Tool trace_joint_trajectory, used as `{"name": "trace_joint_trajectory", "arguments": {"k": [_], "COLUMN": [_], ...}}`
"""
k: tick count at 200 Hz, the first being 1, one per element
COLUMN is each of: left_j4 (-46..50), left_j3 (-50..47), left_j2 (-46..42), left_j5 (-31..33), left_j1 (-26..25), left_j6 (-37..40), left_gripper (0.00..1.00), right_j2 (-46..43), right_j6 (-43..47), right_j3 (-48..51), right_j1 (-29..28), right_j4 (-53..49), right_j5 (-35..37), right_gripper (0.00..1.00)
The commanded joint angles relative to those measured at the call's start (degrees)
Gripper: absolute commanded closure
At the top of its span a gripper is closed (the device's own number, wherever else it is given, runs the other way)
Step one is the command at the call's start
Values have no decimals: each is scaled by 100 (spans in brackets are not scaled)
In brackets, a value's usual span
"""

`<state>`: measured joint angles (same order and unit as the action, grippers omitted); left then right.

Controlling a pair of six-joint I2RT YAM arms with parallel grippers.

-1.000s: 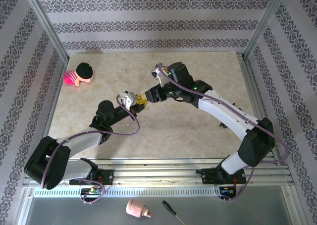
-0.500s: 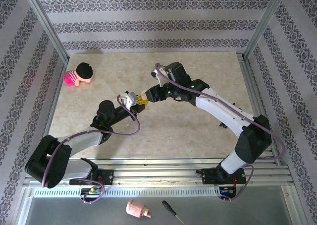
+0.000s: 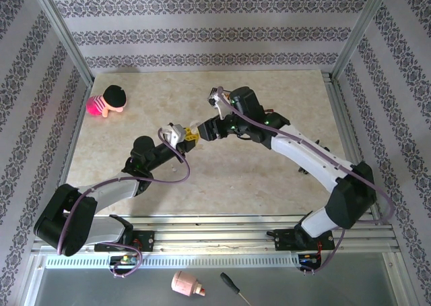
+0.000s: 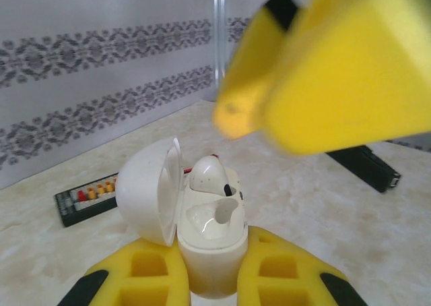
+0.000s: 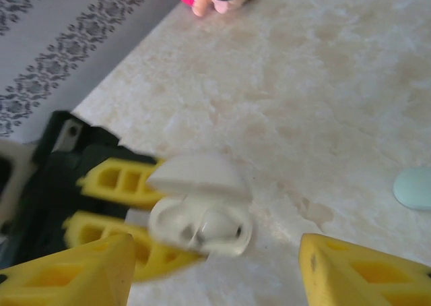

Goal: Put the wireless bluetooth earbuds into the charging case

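Observation:
My left gripper point(image 4: 212, 269) is shut on the base of a white charging case point(image 4: 214, 242), held upright above the table with its lid point(image 4: 148, 198) swung open to the left. One whitish earbud point(image 4: 207, 174) sits in the far slot; the near slot point(image 4: 223, 215) is an empty hollow. My right gripper point(image 5: 215, 265) hovers open just over the case point(image 5: 202, 228), with nothing between its yellow fingers point(image 4: 350, 70). In the top view the two grippers meet at mid-table, left gripper point(image 3: 189, 136) and right gripper point(image 3: 202, 130).
A pink doll with a black cap point(image 3: 108, 101) lies at the far left of the marble table point(image 3: 256, 178). A black board with a red wire point(image 4: 87, 198) lies behind the case. A pale mint-green rounded piece point(image 5: 414, 188) rests on the table to the right.
The right arm has stayed over the case and its jaws stand a little wider. The left arm holds the case in the same place.

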<state>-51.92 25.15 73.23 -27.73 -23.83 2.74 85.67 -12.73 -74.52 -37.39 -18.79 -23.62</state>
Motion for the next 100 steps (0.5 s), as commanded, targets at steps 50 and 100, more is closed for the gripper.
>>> {"name": "trace_joint_trajectory", "arguments": {"k": [50, 100], "left_j4": [243, 886], "left_j3": [48, 241], "left_j2": [-36, -109], "left_j5": [981, 1323], "left_j1": [1113, 1881], "left_j6": [-316, -618], "left_gripper": [100, 100], "right_j2": [-71, 1005], "right_j6": [-264, -113], "right_j3": [746, 654], "right_j1": [-98, -816], "right_j4": [863, 1073], "right_j5": [-68, 771], "right_gripper": [34, 36]}}
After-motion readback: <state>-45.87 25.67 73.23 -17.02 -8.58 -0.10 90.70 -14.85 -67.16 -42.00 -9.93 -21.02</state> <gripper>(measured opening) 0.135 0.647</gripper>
